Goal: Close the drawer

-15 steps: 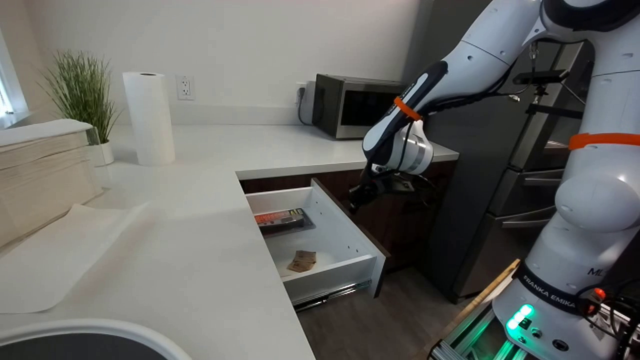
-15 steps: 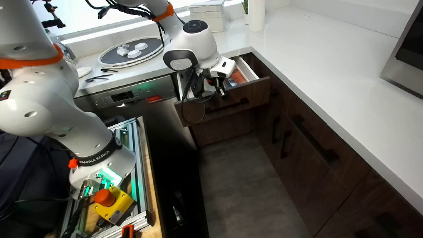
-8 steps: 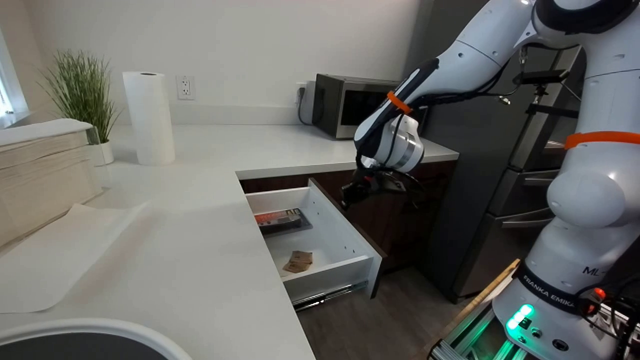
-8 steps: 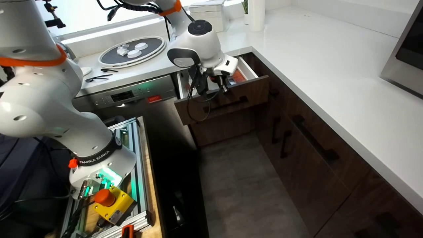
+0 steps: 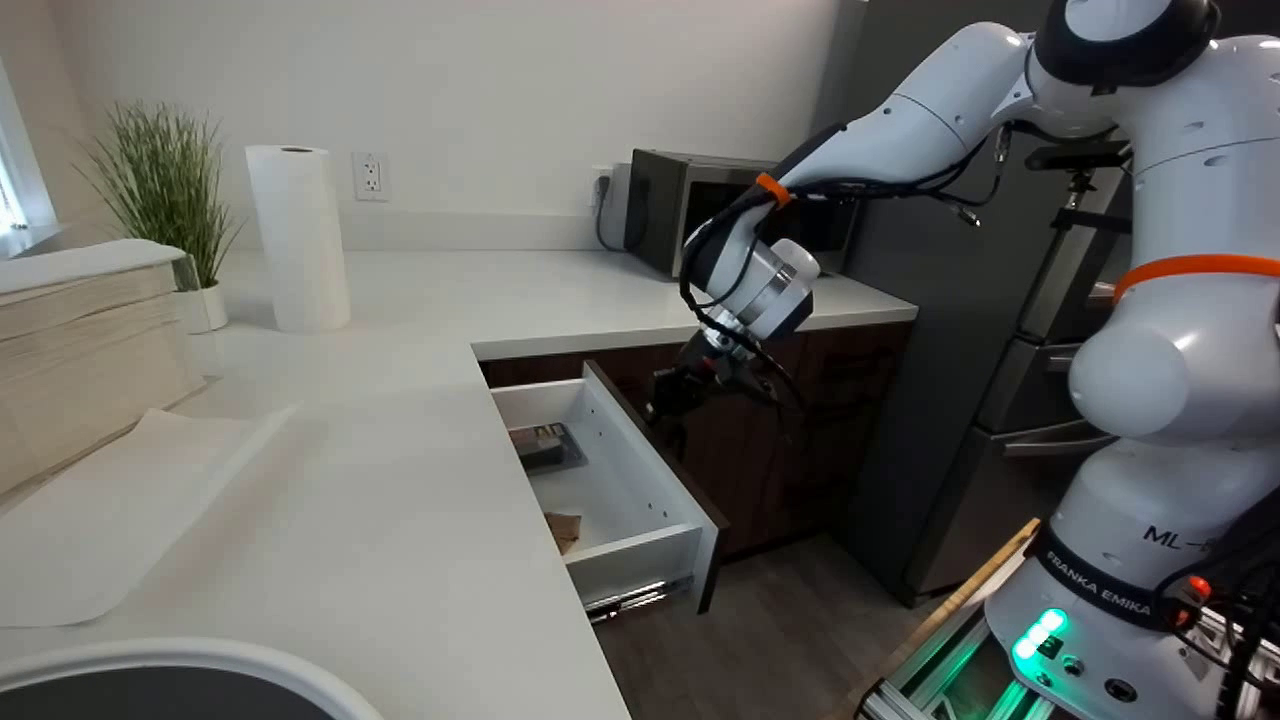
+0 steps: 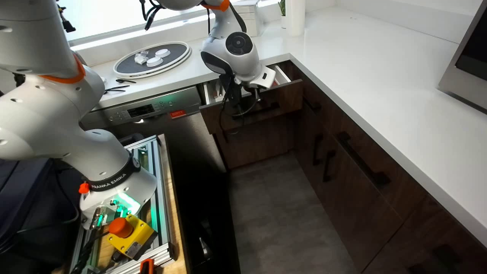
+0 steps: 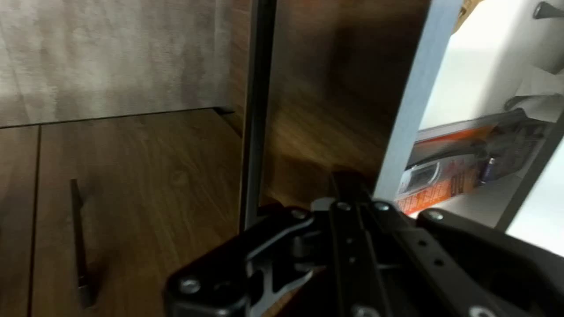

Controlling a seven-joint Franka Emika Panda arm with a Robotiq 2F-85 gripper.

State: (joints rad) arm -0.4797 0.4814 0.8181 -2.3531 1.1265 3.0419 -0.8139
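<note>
The drawer (image 5: 640,465) is partly open under the counter corner, its white inner box showing. Its dark brown front panel (image 6: 287,98) faces out in an exterior view, with a dark handle (image 6: 271,107) partly behind a hanging cable. My gripper (image 5: 655,408) is at the outer side of the front panel, near its top edge; it also shows in an exterior view (image 6: 257,96). In the wrist view my gripper (image 7: 350,189) is shut, fingers together, with nothing seen between them. Its tips lie against or very close to the panel (image 7: 339,97); exact contact is hidden.
An orange and black package (image 5: 545,447) and a brown paper piece (image 5: 563,530) lie inside the drawer. The white counter (image 5: 430,420) borders the drawer. Dark cabinet doors with handles (image 6: 361,160) stand beside it. A dishwasher (image 6: 152,110) adjoins the other side.
The gripper has moved toward the counter, and the drawer has slid inward with it. Less of the drawer's inside shows now, and the package and paper have moved partly under the counter.
</note>
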